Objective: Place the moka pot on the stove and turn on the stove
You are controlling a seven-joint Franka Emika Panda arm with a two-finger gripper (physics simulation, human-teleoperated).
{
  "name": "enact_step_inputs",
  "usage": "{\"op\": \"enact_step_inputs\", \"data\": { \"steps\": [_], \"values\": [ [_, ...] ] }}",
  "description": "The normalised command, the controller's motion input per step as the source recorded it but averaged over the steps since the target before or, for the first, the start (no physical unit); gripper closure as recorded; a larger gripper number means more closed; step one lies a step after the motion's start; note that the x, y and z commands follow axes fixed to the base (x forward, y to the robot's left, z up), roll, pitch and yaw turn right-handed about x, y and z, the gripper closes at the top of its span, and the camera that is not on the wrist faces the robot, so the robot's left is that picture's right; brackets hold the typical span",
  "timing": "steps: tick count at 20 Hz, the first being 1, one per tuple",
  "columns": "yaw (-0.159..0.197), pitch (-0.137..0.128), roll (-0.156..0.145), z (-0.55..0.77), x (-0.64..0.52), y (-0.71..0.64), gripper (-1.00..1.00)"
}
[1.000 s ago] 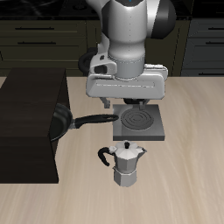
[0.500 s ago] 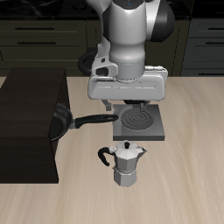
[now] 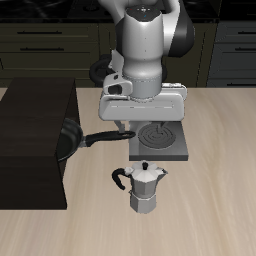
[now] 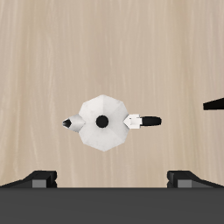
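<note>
The silver moka pot [image 3: 146,186] stands upright on the table, nearer the front edge than the grey stove [image 3: 178,150]. Its black handle [image 3: 118,178] points toward the black block. My gripper [image 3: 142,126] hangs open and empty over the stove's near side, above and a little behind the pot. In the wrist view the moka pot [image 4: 102,122] is seen from straight above, with its black lid knob in the middle and its handle [image 4: 146,121] to one side. The two fingertips [image 4: 39,178] stand wide apart at the frame's edge, well clear of the pot.
A black frying pan [image 3: 68,140] sticks out of the right side of the large black block [image 3: 30,150], with its handle [image 3: 108,136] reaching toward the stove. The block's near corner also shows in the wrist view [image 4: 214,104]. Dark cabinets stand behind the table.
The arm has tilted and the gripper has come down slightly and toward the front edge. The moka pot, the stove and the pan have not moved.
</note>
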Motion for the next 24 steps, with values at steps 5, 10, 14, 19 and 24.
{"op": "enact_step_inputs", "data": {
  "steps": [5,10,14,19,24],
  "values": [
    [0.008,0.005,0.008,-0.08,0.03,0.0,-1.0],
    [-0.008,0.007,0.006,-0.1,0.03,0.07,-1.0],
    [-0.028,0.029,0.019,-0.24,0.06,0.18,-1.0],
    [0.036,0.018,0.008,-0.27,0.08,0.08,-1.0],
    [-0.006,0.026,0.004,-0.24,0.05,0.03,-1.0]
  ]
}}
